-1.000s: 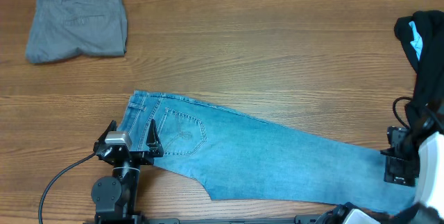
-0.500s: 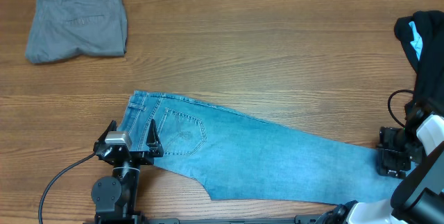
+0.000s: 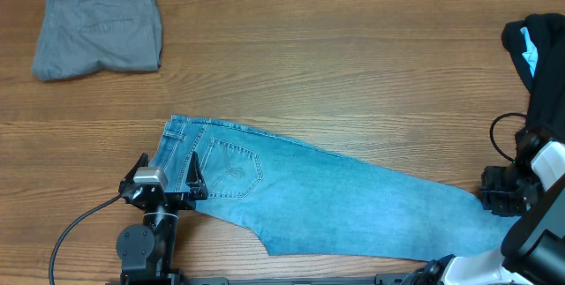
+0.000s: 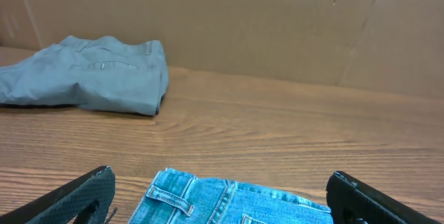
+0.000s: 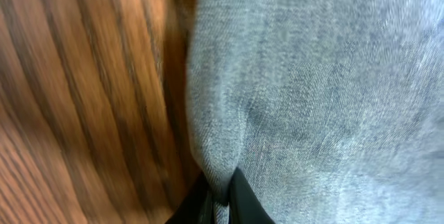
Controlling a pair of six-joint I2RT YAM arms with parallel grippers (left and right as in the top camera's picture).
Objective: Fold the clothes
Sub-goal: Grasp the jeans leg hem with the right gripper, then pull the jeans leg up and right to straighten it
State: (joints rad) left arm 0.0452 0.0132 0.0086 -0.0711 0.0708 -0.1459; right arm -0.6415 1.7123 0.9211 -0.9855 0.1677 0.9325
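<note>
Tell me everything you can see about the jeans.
The jeans are light blue denim, lying flat on the wooden table, apparently folded in half lengthwise, with one stitched back pocket showing. The waistband lies at the left, below the raised, open left tool. The legs stretch to the right, where the right tool is shut on a pinch of cloth.

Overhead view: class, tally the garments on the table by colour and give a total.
light blue jeans: 1
grey trousers: 1
black garment with blue trim: 1
Total: 3
</note>
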